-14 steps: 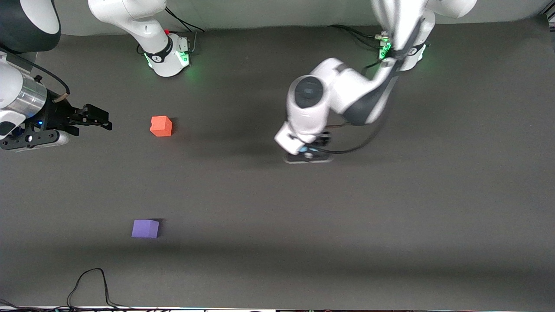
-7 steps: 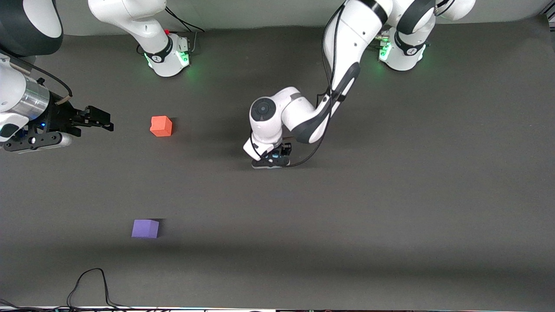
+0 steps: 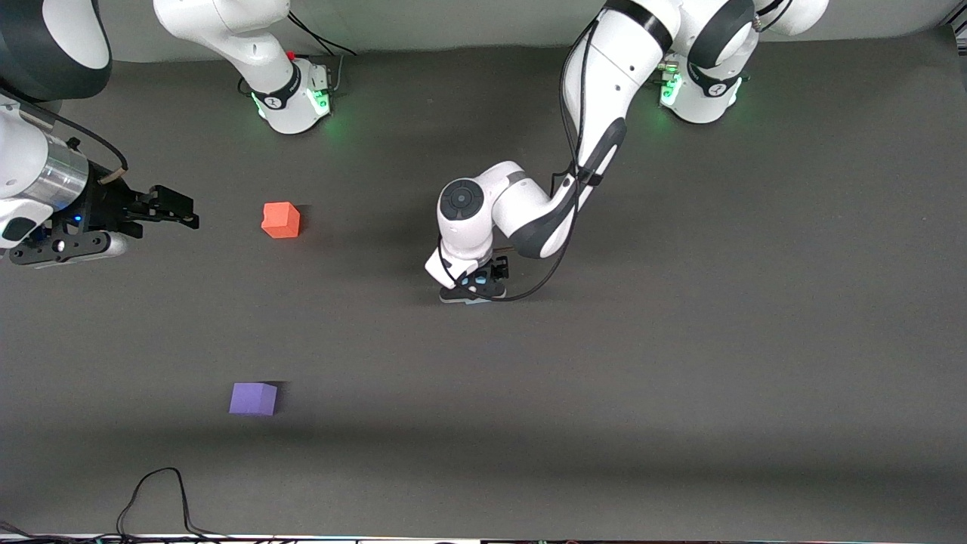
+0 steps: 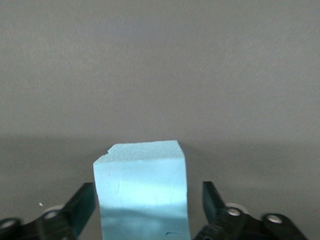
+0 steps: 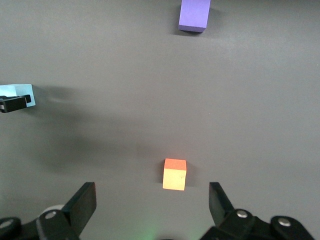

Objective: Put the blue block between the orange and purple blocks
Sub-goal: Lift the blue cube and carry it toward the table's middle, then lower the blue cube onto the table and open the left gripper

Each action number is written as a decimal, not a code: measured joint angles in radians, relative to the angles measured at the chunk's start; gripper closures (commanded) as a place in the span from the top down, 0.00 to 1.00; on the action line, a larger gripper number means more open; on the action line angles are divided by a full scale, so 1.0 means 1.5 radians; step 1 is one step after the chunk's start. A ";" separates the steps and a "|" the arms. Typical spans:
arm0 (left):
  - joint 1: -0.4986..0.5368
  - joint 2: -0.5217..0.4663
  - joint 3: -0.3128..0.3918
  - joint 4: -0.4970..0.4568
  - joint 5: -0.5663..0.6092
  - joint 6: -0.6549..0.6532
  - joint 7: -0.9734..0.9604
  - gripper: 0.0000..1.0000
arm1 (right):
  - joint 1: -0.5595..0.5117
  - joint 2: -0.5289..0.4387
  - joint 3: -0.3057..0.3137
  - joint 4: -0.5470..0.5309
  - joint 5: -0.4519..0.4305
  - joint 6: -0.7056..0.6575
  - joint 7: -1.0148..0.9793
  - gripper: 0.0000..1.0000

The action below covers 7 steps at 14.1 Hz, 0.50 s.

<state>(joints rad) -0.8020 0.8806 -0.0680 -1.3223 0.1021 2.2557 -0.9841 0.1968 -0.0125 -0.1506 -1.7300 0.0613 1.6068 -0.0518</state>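
The blue block stands between the fingers of my left gripper. One finger is at its side and a gap shows at the other finger. In the front view only a blue edge shows under my left gripper, low at mid-table. The right wrist view shows the blue block too. The orange block lies toward the right arm's end. The purple block lies nearer the front camera than the orange one. My right gripper waits open and empty beside the orange block.
A dark mat covers the table. The two arm bases stand along its back edge. A black cable loops at the edge nearest the front camera. Open mat lies between the orange and purple blocks.
My left arm swung toward the right arm's end of the table, then dropped lower over mid-table. The blue edge now shows under its hand. The right arm barely moved.
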 measured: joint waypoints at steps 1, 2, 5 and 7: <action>0.005 -0.003 0.001 0.016 0.000 -0.024 -0.001 1.00 | 0.000 0.000 0.000 0.000 0.000 0.000 0.000 1.00; 0.016 -0.009 0.002 0.037 0.000 -0.063 -0.001 1.00 | 0.000 0.000 0.000 0.000 0.000 0.000 0.000 1.00; 0.092 -0.057 -0.007 0.088 -0.030 -0.175 0.041 1.00 | 0.001 0.000 0.001 0.000 0.000 0.000 0.000 1.00; 0.161 -0.120 -0.009 0.090 -0.067 -0.240 0.106 1.00 | 0.010 0.000 0.005 0.002 0.004 0.000 0.000 1.00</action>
<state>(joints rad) -0.5606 0.7004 -0.0816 -1.1878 0.0011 1.8957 -0.8252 0.2116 -0.0124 -0.1428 -1.7276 0.0666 1.6070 -0.0519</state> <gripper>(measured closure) 0.000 0.000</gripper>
